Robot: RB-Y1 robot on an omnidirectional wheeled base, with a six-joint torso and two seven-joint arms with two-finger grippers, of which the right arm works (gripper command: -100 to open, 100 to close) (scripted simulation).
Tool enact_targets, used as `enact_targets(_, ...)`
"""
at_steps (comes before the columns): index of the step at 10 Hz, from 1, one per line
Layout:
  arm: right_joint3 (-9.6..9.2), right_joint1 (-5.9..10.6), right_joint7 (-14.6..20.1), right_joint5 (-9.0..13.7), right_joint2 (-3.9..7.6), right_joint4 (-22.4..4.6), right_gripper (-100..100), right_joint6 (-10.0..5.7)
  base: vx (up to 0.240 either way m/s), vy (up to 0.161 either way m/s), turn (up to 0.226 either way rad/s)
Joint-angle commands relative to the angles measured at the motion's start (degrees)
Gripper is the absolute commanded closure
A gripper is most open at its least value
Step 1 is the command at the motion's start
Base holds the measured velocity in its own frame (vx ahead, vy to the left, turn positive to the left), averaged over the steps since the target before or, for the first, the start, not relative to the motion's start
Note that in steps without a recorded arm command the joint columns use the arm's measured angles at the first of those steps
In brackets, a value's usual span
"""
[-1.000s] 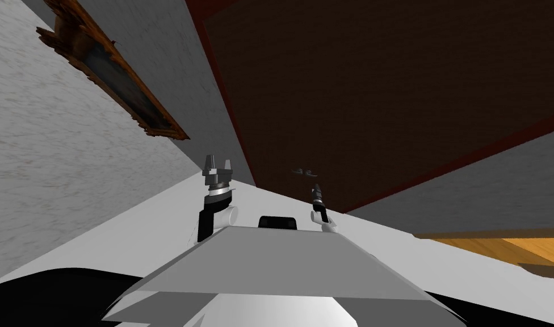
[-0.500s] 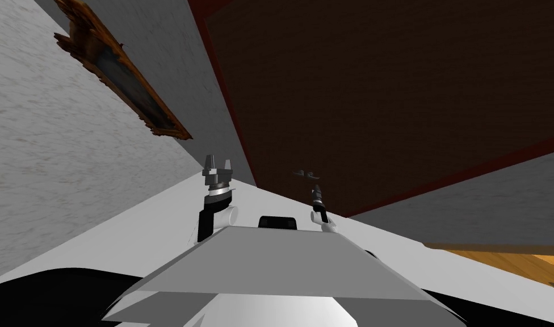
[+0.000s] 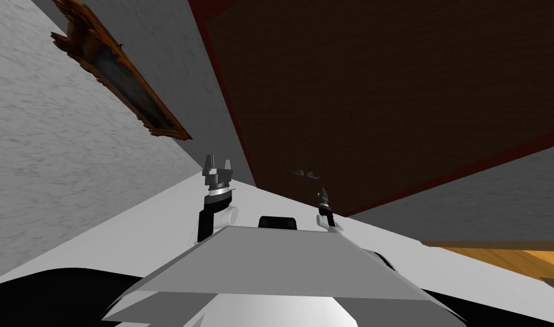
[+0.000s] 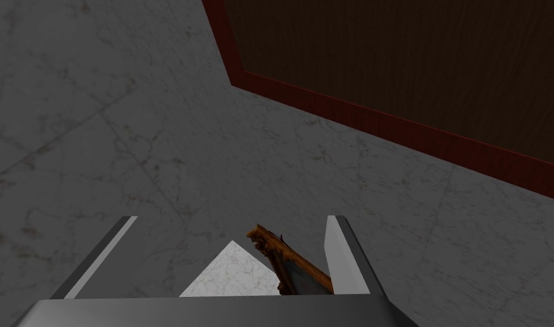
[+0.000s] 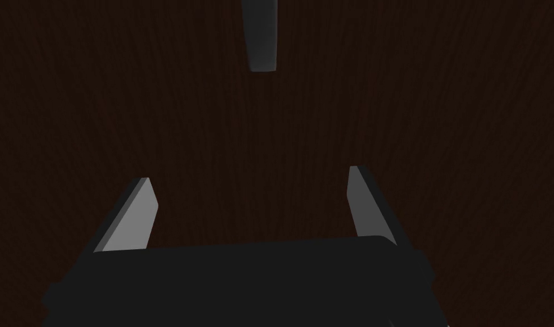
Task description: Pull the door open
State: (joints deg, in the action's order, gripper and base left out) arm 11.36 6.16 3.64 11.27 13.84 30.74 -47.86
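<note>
A dark brown wooden door point(image 3: 383, 85) in a dark red frame point(image 3: 219, 91) stands right in front of me. Its small grey lever handle point(image 3: 305, 174) juts from the panel low down. My right gripper point(image 3: 323, 195) hangs just below and to the right of the handle, a short way off it. Through the right wrist camera, the handle point(image 5: 260, 35) lies ahead of the open fingers point(image 5: 133, 218), with nothing between them and the door panel point(image 5: 412, 102) behind. My left gripper point(image 3: 218, 164) is raised near the frame's left side, open and empty, and its fingers point(image 4: 341, 250) face the grey wall.
A grey marbled wall point(image 3: 54, 147) runs along my left with a carved wooden picture frame point(image 3: 120, 85) on it. To the right of the door is more grey wall point(image 3: 497, 193), then a strip of orange wooden floor point(image 3: 508, 255).
My right gripper has dropped back down and to the right, away from the handle. The view swung slightly between the first two frames. The left arm kept still.
</note>
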Motion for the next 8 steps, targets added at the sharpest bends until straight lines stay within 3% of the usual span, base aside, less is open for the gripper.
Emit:
enact_targets(1,0.68,-2.86,-0.58,0.3,-0.6,2.86,-100,1.36,0.027,0.017,-0.021)
enact_targets(2,0.68,-3.17,-0.58,0.3,-0.6,1.49,-100,1.36,0.014,0.01,0.005)
enact_targets(3,0.68,-3.27,-0.58,0.3,-0.6,3.82,-100,1.36,0.0,0.0,0.0)
enact_targets(6,2.82,-6.26,1.35,1.67,2.92,2.46,-100,0.5,0.059,0.0,0.01)
enact_targets(7,2.82,-6.26,1.35,1.67,2.92,2.46,-100,0.5,0.083,-0.011,0.012)
enact_targets(8,3.24,-6.94,2.2,2.01,3.95,2.07,-100,0.08,0.127,-0.029,0.066)
